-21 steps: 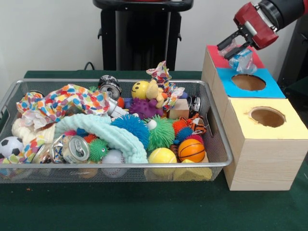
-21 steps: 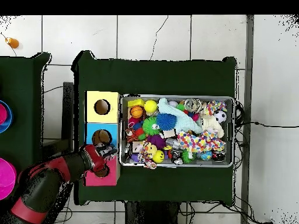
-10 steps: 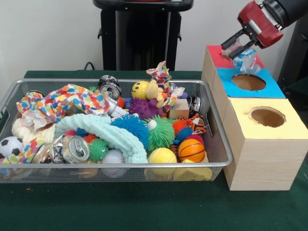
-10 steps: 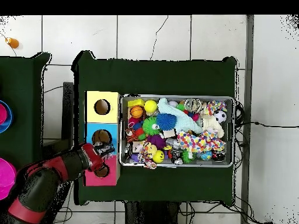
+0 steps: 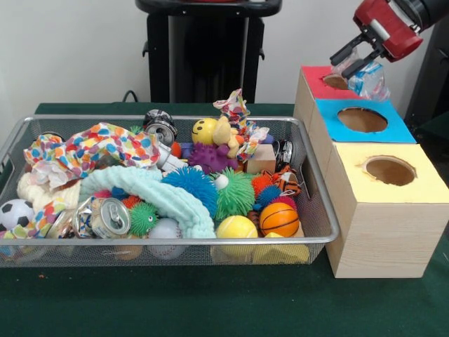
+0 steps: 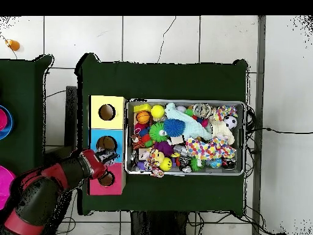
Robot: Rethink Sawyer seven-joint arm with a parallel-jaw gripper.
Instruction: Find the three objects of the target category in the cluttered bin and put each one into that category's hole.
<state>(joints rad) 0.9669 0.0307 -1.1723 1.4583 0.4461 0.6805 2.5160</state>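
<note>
Over the blue box (image 5: pixel 319 83) beside the cluttered bin (image 5: pixel 309 175), end effector (image 5: pixel 356 62) clamped on a crinkly clear plastic piece (image 5: pixel 367 78) — likely light, crushable, slippery — best pinched across a fold near its top.

Table cover: dark green cloth (image 5: pixel 210 302).
Floor: white tiles (image 6: pixel 147 37), one cracked.
Side table (image 6: pixel 24 110): left, pink dish (image 6: pixel 5 183) at its edge.
</note>
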